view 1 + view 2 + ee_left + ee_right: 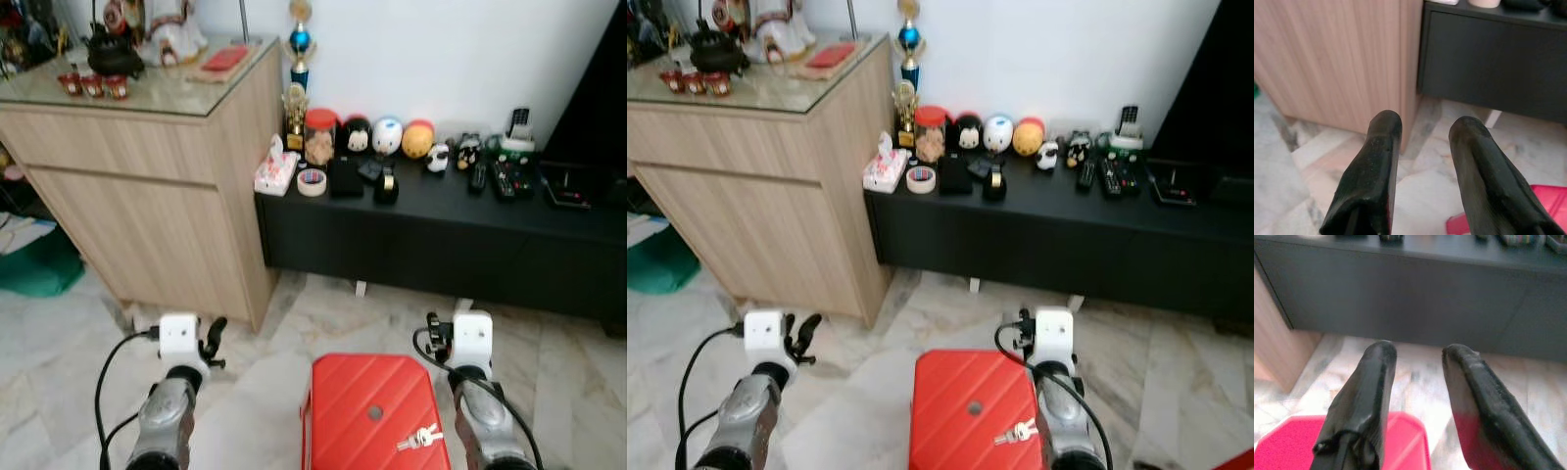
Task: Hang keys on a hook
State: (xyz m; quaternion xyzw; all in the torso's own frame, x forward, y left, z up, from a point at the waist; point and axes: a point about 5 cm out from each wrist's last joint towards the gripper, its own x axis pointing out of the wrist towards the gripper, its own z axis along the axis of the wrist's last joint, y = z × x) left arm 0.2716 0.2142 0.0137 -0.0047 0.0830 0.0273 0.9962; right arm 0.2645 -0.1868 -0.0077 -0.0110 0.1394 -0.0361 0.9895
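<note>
- Red hard-shell case (377, 411), ribbed lid, lying flat on the marble floor (59, 323) at 6 o'clock in the head views; shut, contents not visible.
- Keys (420, 438): small silvery bunch resting on the lid of the red hard-shell case toward 5 o'clock, just beside the right arm. Judged light, rigid, smooth and apt to slide on the glossy lid; best taken by the ring or the thickest cluster, pinching from above.
- Left gripper (1422, 171): hovering over the floor at 7 o'clock, jaws parted, carrying nothing.
- Right gripper (1415, 401): hovering over the floor by the far right corner of the case, jaws parted, carrying nothing.
- Black low worktop (460, 211) at 1 o'clock: bearing round figurines, a red-lidded jar (319, 134) with pale contents, a tape roll (312, 182), remotes.
- Wooden cabinet (147, 196) at 10 o'clock.
- Hook: none can be made out.
</note>
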